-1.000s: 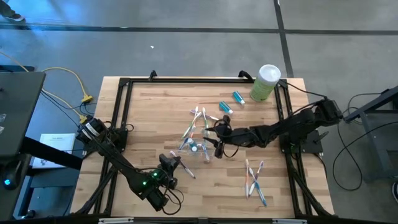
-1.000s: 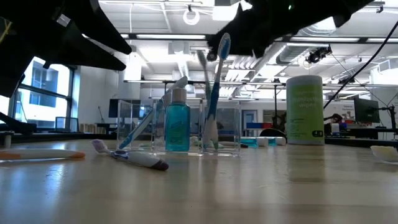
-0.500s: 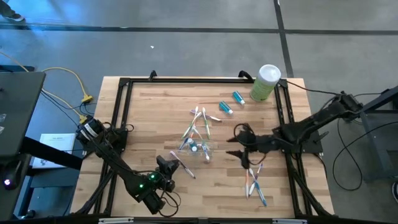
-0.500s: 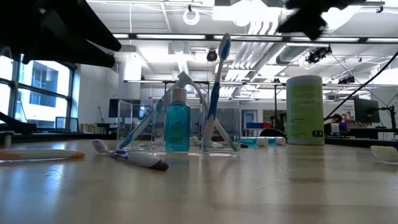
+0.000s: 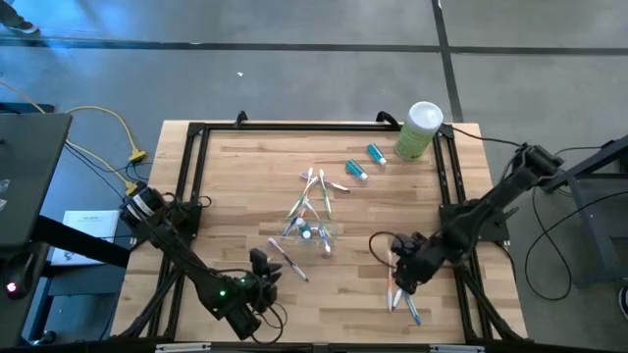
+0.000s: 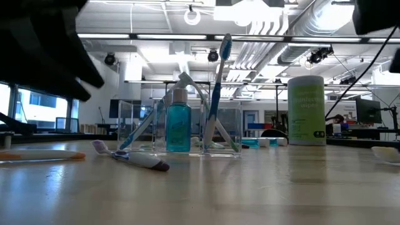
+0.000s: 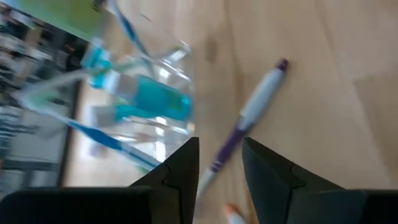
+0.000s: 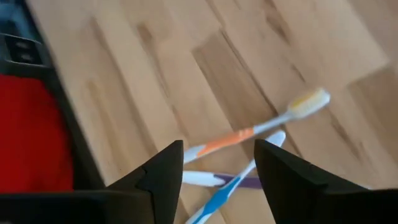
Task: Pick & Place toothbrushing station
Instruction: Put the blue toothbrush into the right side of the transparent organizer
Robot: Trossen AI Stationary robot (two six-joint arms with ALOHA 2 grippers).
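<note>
High view puts the clear cup [image 5: 316, 233] near the desk [image 5: 245, 176] centre, holding toothbrushes [image 5: 312, 196] and 1 blue tube [image 6: 178, 128]. Right gripper [image 5: 400, 277] hangs over loose toothbrushes [image 8: 255, 134] toward the near right corner, fingers [image 8: 283, 174] spread, empty. Left gripper [image 5: 263, 279] waits by the near edge, fingers [image 7: 270, 171] parted over a purple-tipped toothbrush [image 7: 249, 118].

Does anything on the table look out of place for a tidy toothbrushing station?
Yes: three toothbrushes lie crossed near the right gripper, another toothbrush lies beside the clear cup, and two blue tubes sit loose.
</note>
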